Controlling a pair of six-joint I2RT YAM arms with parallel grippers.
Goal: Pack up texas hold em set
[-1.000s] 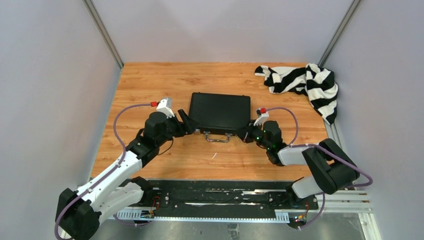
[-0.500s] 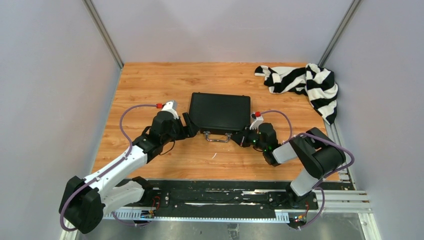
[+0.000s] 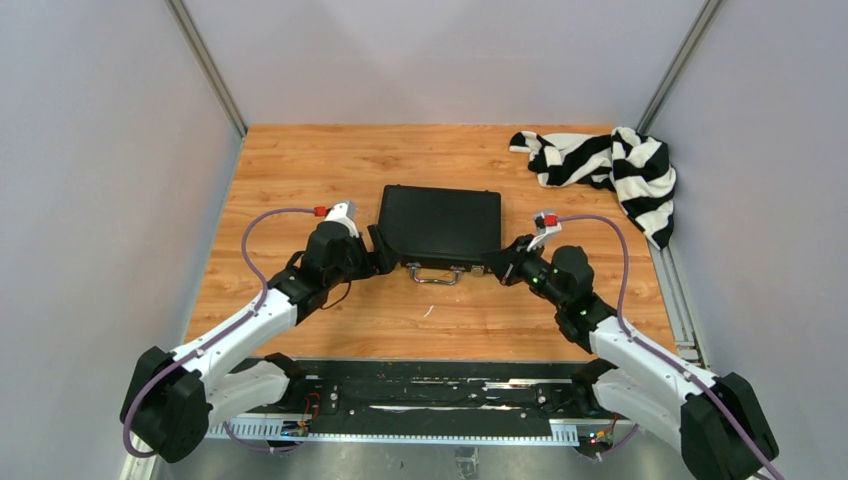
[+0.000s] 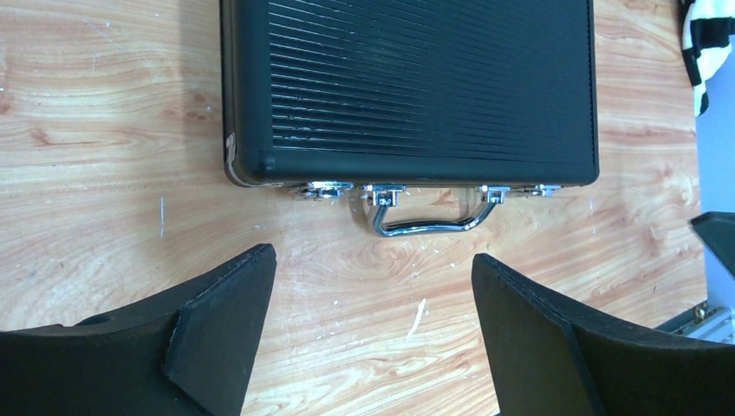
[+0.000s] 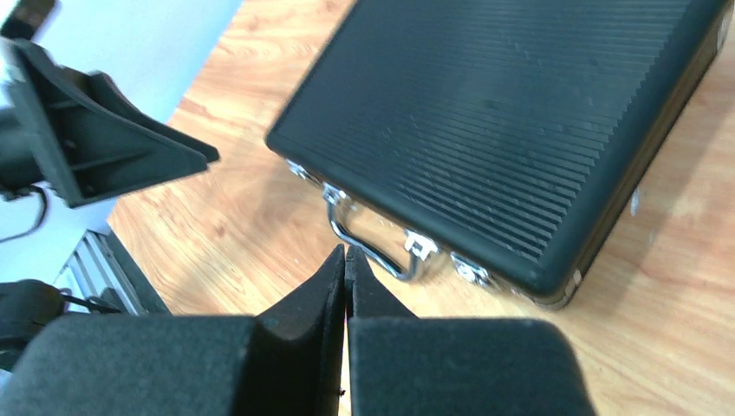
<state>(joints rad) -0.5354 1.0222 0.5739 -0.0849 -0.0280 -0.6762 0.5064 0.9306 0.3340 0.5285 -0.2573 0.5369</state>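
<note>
The texas hold em set shows as a closed black ribbed briefcase (image 3: 440, 222) lying flat mid-table, its metal handle (image 3: 435, 276) facing the arms. What is inside is hidden. My left gripper (image 3: 383, 256) sits at the case's near left corner. In the left wrist view the left gripper (image 4: 373, 264) is open over bare wood, just short of the handle (image 4: 429, 222) and case (image 4: 416, 87). My right gripper (image 3: 492, 268) is by the near right corner. In the right wrist view the right gripper (image 5: 345, 253) is shut and empty, its tips close to the handle (image 5: 364, 247) of the case (image 5: 520, 113).
A black-and-white striped cloth (image 3: 610, 165) lies bunched at the table's back right corner, its edge in the left wrist view as the cloth (image 4: 706, 52). Grey walls close in the wooden table (image 3: 300, 170) on three sides. A metal rail (image 3: 430, 400) runs along the near edge.
The left jaws have spread wider near the case's left corner. The right arm has swung its elbow out to the lower right, and its shut gripper stays by the case's front right.
</note>
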